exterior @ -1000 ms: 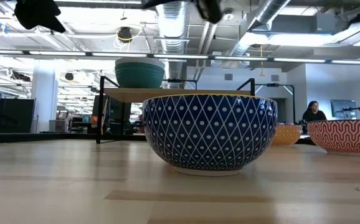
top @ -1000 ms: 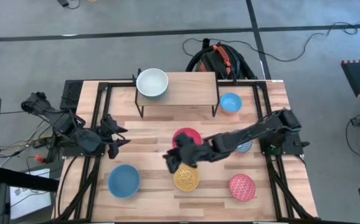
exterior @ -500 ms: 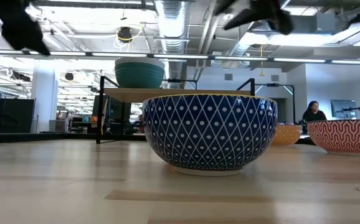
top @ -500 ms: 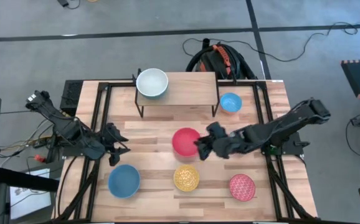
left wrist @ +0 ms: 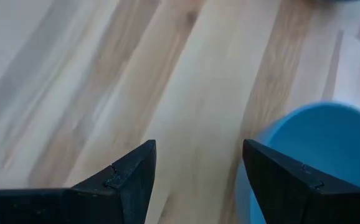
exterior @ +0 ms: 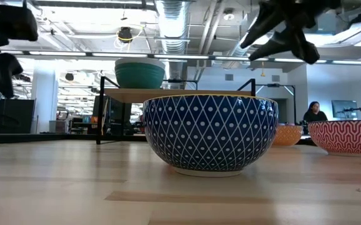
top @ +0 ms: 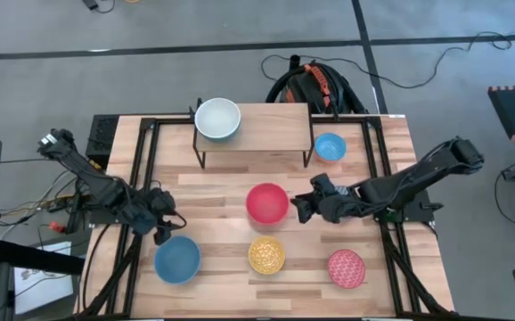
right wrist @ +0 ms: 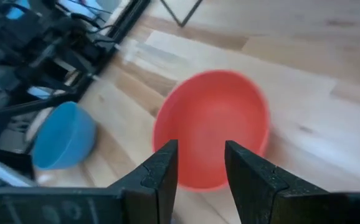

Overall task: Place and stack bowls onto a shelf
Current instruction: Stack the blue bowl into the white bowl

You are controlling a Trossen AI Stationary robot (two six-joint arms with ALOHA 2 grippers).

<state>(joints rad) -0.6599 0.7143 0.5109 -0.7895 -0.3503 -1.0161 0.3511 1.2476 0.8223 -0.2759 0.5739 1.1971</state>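
Both grippers hover over the table, bowls scattered around the shelf

From the left: left gripper, fingers spread and empty, sits just above the plain blue bowl; the white bowl rests on the shelf; red bowl and yellow-patterned bowl lie mid-table; right gripper, fingers parted and empty, hangs beside the red bowl; small blue bowl stands right of the shelf, pink-patterned bowl nearest the front

A robotics lab — exposed ceiling ducts, floor cables, distant workstations.
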